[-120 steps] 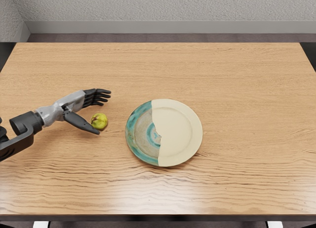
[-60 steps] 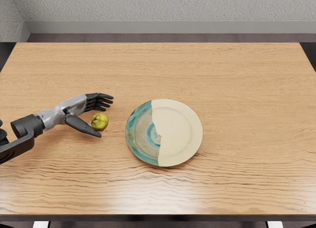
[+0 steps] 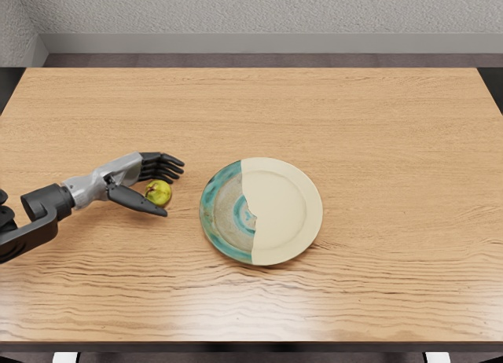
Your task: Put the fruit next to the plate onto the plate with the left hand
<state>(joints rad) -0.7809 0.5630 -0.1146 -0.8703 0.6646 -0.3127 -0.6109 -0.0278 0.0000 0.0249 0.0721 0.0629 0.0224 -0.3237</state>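
Note:
A small yellow-green fruit (image 3: 159, 192) lies on the wooden table just left of the plate (image 3: 279, 221), which is half teal and half cream. My left hand (image 3: 161, 186) reaches in from the left edge and brackets the fruit. Its dark fingers (image 3: 163, 165) stretch over the far side of the fruit and the thumb runs along the near side. The fingers are spread around the fruit and have not clamped onto it. The fruit rests on the table. The right hand is out of view.
The table (image 3: 354, 119) is bordered at the back by a grey wall and dark floor strip.
My left hand has sunk and moved toward the fruit, with fingers and thumb drawing in around it. The fruit and plate have stayed where they were.

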